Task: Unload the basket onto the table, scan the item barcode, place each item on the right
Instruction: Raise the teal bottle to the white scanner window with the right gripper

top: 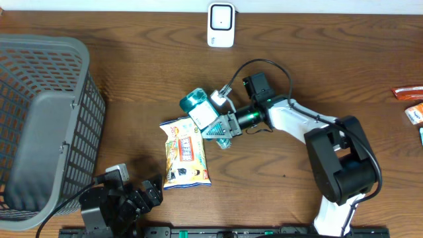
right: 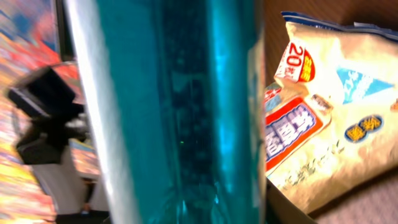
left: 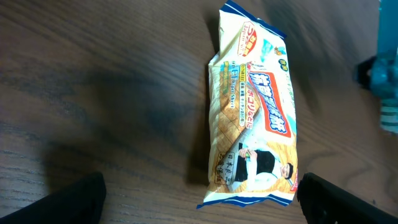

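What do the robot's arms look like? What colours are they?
The right arm is white with chunky black joints and a black cable looping over it. The left arm is mostly black, with black fingers.

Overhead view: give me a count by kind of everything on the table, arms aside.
Basket: 1
White device, likely the scanner: 1
Teal bottle, held in the right gripper: 1
Snack bag: 1
Small packets at the right edge: 2
Total: 6, leaving out a sliver cut off at the right edge.
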`<action>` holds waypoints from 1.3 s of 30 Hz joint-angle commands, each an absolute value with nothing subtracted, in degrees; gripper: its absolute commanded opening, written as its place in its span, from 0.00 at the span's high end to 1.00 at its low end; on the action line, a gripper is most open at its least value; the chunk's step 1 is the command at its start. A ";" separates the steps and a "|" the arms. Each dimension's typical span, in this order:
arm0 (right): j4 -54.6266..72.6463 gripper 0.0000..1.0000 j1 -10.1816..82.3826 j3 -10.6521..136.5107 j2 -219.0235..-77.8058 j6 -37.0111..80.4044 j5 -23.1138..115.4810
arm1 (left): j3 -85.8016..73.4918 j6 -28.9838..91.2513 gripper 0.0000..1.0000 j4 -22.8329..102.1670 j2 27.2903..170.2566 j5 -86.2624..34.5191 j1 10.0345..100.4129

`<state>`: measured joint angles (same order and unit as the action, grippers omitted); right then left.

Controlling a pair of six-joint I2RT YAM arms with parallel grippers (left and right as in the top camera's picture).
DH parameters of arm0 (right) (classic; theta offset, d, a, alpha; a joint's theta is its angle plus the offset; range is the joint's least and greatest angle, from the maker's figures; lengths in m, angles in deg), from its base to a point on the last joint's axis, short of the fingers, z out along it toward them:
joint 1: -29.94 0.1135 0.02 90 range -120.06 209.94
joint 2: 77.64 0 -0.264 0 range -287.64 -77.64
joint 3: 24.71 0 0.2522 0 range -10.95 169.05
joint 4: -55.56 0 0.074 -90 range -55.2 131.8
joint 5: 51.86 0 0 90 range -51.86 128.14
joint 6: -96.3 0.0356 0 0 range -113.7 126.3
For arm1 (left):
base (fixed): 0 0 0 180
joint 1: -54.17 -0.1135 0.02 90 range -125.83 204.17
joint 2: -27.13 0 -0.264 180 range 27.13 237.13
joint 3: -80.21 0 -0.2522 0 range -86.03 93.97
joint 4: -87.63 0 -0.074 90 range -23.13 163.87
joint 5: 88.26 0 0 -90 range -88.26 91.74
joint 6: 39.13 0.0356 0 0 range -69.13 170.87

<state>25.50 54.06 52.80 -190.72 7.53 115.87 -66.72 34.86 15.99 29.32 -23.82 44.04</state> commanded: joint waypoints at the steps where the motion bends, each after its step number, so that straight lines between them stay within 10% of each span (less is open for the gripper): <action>1: 23.27 0.99 51.94 53.19 -185.63 6.24 123.33 | -67.05 35.82 0.02 13.76 29.24 -24.41 43.85; 20: -17.08 0.99 50.89 53.17 -157.41 -12.64 106.17 | -67.05 35.82 0.02 13.76 29.24 -24.41 43.85; 39: -7.13 0.99 53.18 53.06 -156.01 -16.14 79.37 | -67.05 35.82 0.02 13.76 29.24 -24.41 43.85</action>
<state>-10.21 51.94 52.62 -156.86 -14.83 86.80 -66.72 34.86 15.99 29.32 -23.82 44.04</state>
